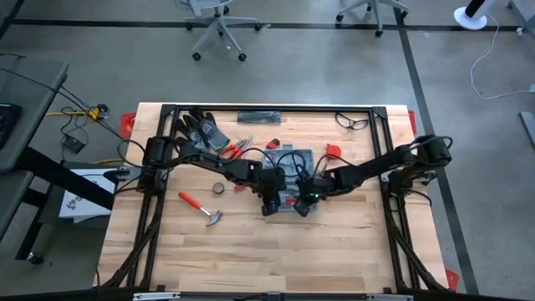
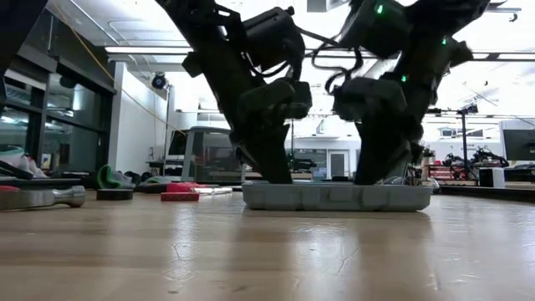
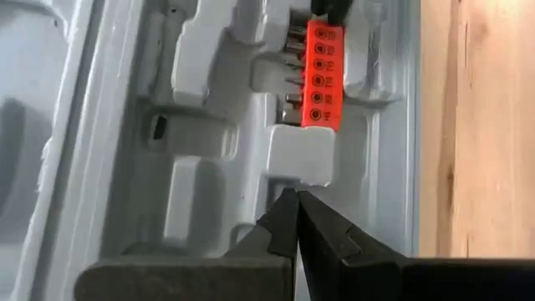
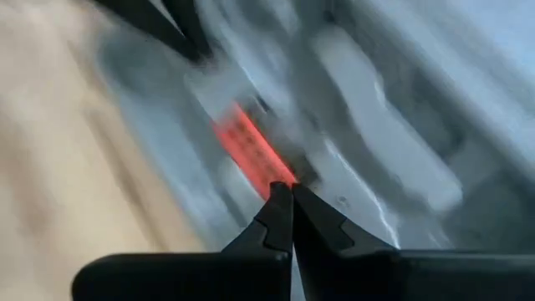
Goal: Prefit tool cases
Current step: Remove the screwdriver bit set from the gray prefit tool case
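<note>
At the centre of the high view the flat blue-grey plastic tool case [image 1: 288,180] lies open with an orange bit holder [image 3: 322,77] seated, other recesses bare, while left gripper [image 3: 294,201] and right gripper [image 4: 291,194] hover inside, jaws closed, empty.

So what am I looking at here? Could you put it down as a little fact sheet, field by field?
Surface: wooden table
Main item: open blue-grey tool case, lying flat mid-table
Inside the case: orange bit holder seated in a moulded recess
Left gripper: shut, tips over the case interior near the bit holder
Right gripper: shut, tips at the other end of the bit holder
Loose tools: red-handled hammer, red pliers, roll of tape
Also on the table: dark gloves, safety glasses
</note>
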